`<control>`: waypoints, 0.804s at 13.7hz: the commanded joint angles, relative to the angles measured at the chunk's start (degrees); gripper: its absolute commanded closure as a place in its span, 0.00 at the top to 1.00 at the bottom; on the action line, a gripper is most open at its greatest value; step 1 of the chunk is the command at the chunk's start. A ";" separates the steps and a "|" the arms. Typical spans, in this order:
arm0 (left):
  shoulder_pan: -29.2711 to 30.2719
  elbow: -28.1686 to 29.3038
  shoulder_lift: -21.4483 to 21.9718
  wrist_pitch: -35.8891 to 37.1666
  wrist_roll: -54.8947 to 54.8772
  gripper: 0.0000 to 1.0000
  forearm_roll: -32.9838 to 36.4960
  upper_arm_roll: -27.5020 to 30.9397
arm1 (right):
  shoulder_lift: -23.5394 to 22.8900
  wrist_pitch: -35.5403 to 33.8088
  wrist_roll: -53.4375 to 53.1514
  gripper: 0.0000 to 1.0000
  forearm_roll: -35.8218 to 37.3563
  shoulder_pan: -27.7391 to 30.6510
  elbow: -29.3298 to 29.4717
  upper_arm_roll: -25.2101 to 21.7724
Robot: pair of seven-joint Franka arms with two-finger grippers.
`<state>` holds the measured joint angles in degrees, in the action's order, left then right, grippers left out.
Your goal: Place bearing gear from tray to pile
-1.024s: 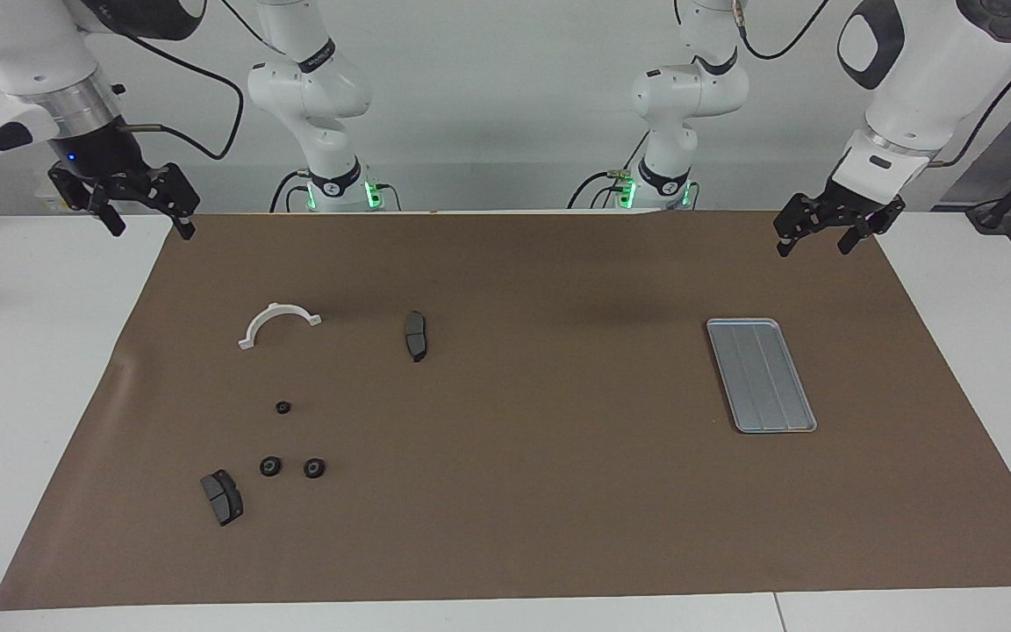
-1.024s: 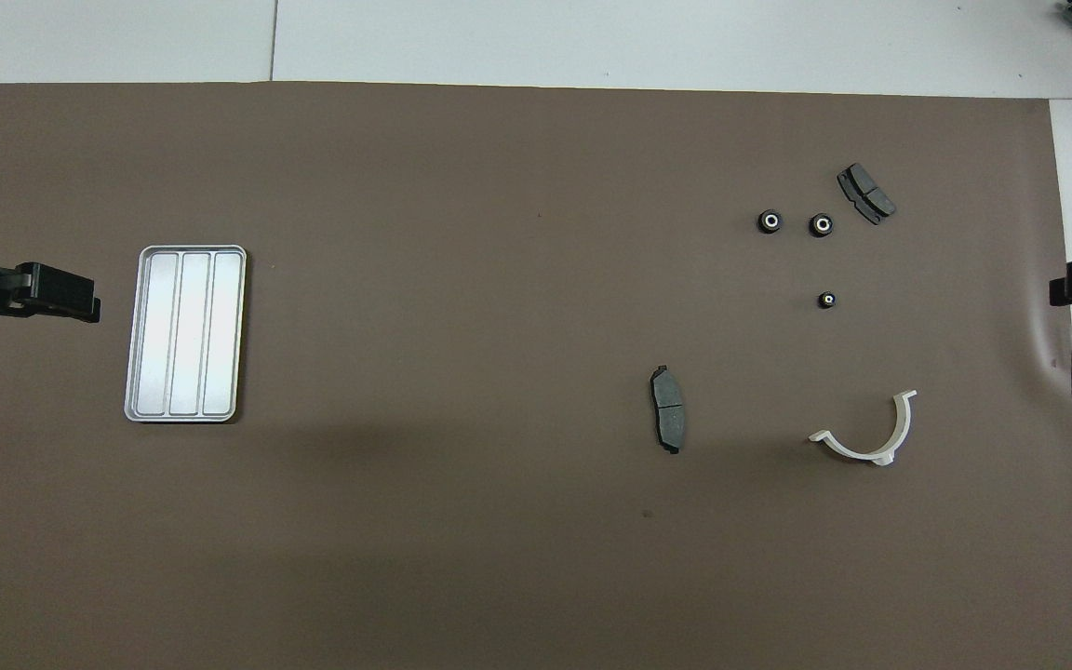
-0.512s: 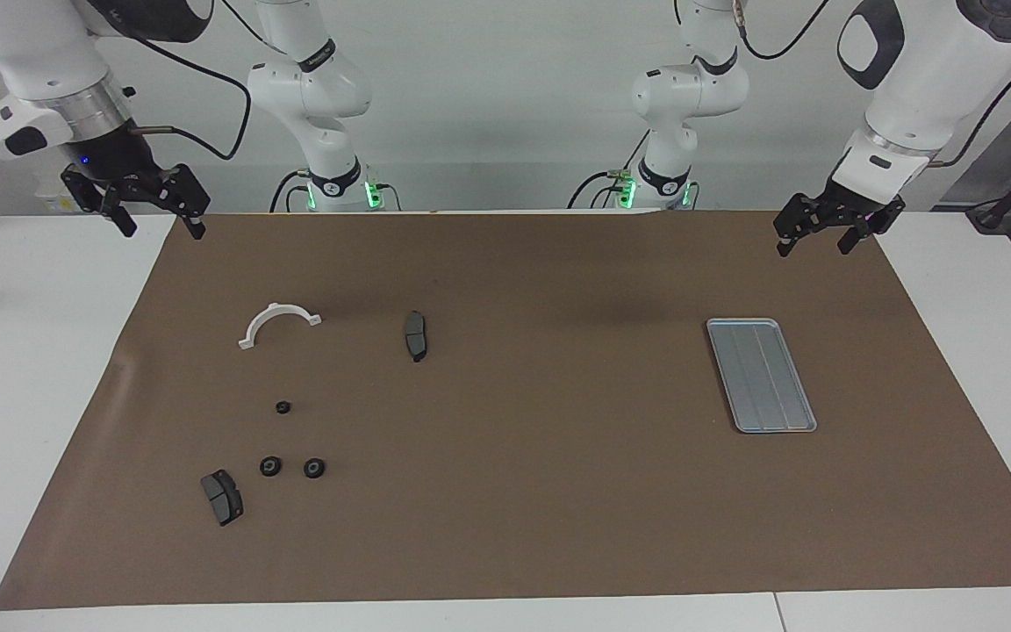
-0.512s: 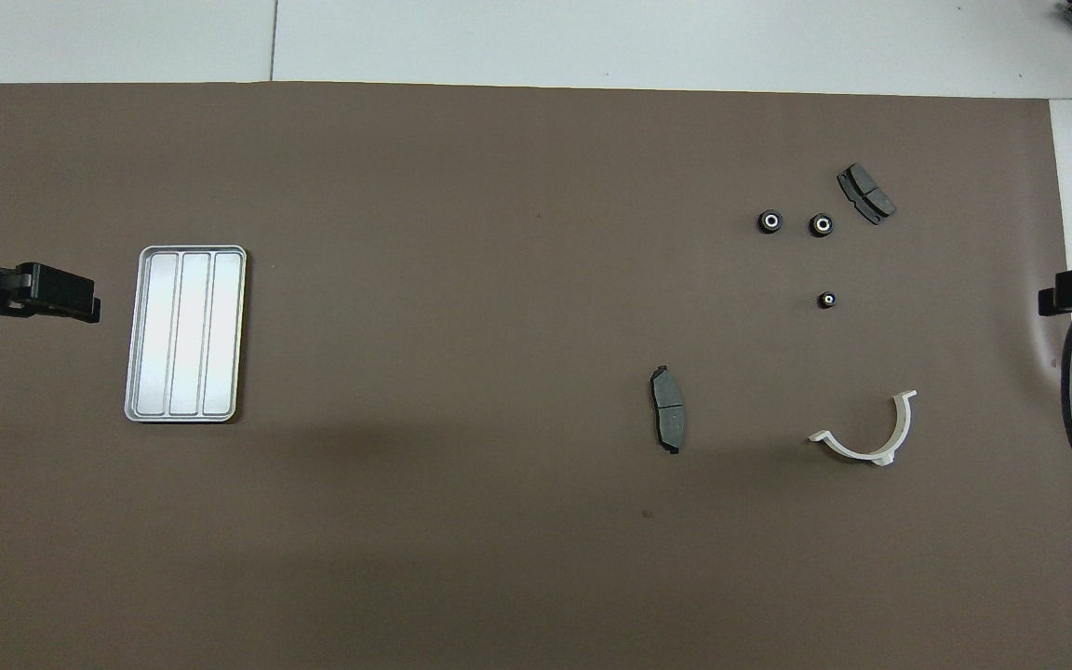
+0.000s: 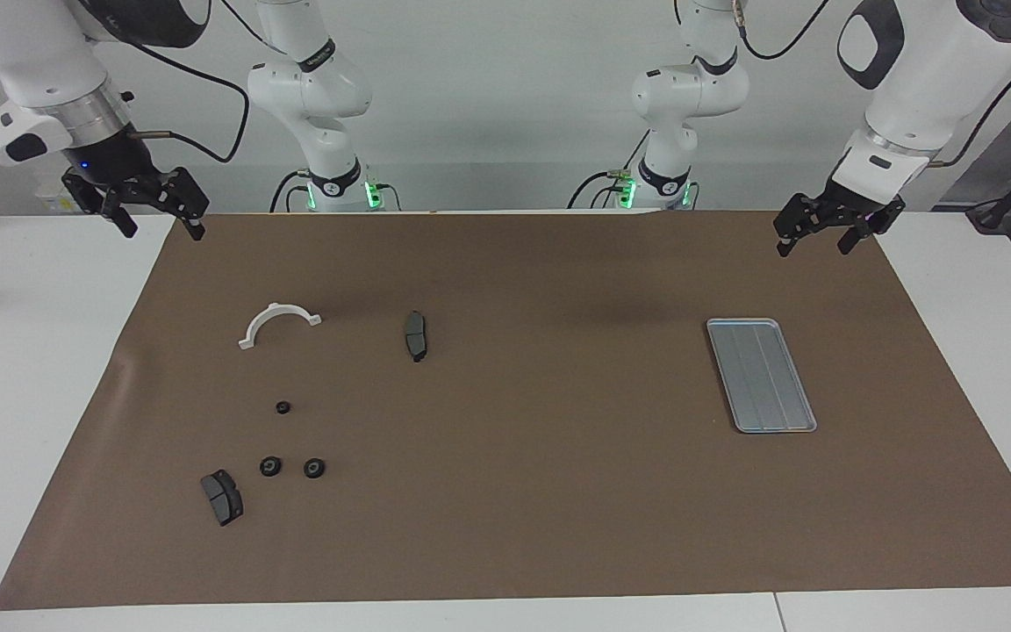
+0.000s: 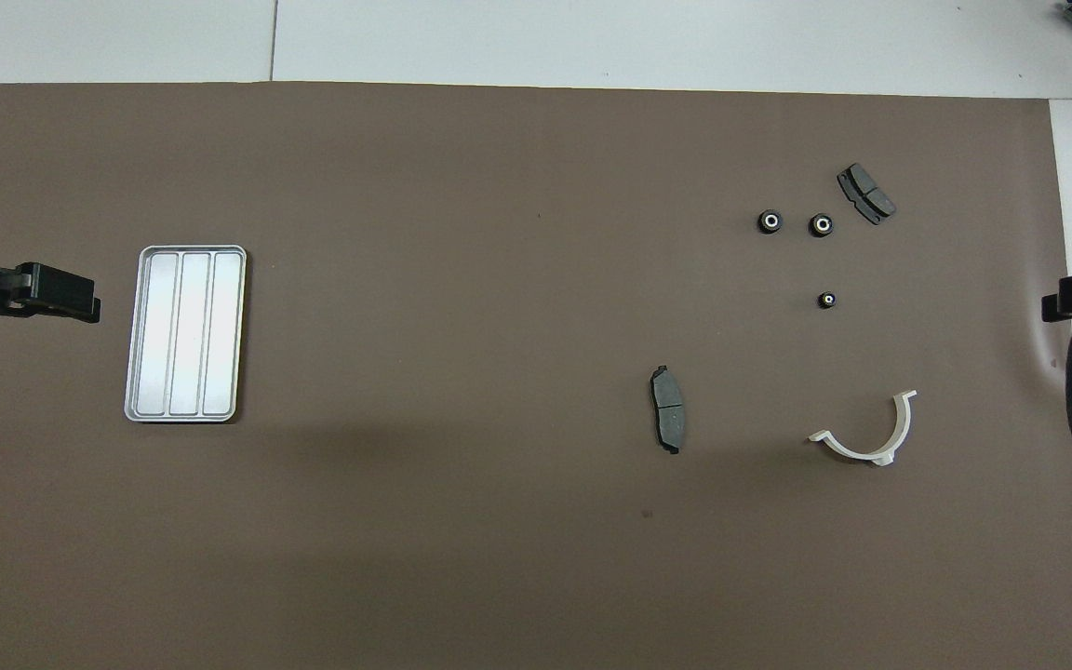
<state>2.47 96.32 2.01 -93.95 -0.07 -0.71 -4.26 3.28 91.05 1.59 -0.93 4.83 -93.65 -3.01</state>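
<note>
Overhead view: the tray (image 6: pixel 185 332) has nothing in it. All three small black gears lie with the pile, toward the right arm's end of the table.
Tray: it sits flat on the brown mat (image 5: pixel 505 491), toward the left arm's end, well apart from the pile.
Gears: two gears (image 5: pixel 270 466) (image 5: pixel 314 469) sit side by side, near a dark brake pad (image 5: pixel 222 497). The smallest gear (image 5: pixel 283 407) sits a bit nearer to the robots.
Other parts: a white half-ring bracket (image 5: pixel 278 323) and a second brake pad (image 5: pixel 416 335) lie nearer to the robots than the gears.
Right gripper: the right gripper (image 5: pixel 154 211) is up in the air over the mat's edge at its own end of the table. Its fingers are spread wide and hold nothing.
Left gripper: the left gripper (image 5: pixel 828 231) hangs over the mat's edge near the tray. Its fingers are spread wide too, with nothing in them. This arm just waits.
What changed: a second ago the right gripper was in almost the same place. It has barely moved. No part on the mat has moved.
What it means: the gears still lie loose on the mat, so the job doesn't seem done yet. The right arm is still up in the air with its gripper empty.
</note>
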 commanded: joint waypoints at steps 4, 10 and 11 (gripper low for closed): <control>0.52 0.98 0.63 -0.44 0.60 1.00 0.88 -0.49 | -2.14 -1.76 1.31 1.00 -1.27 -2.46 0.84 -0.25; 0.52 0.98 0.63 -0.44 0.60 1.00 0.88 -0.49 | 0.14 -1.23 1.13 1.00 -1.44 -2.37 -1.18 0.02; 0.52 0.98 0.63 -0.44 0.60 1.00 0.88 -0.49 | 0.58 -1.23 1.31 1.00 -1.27 -2.37 -1.97 0.10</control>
<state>2.47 96.32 2.01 -93.95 -0.07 -0.71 -4.26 2.28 90.28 1.59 -1.15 2.05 -93.55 -2.92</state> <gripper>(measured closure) 0.000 0.000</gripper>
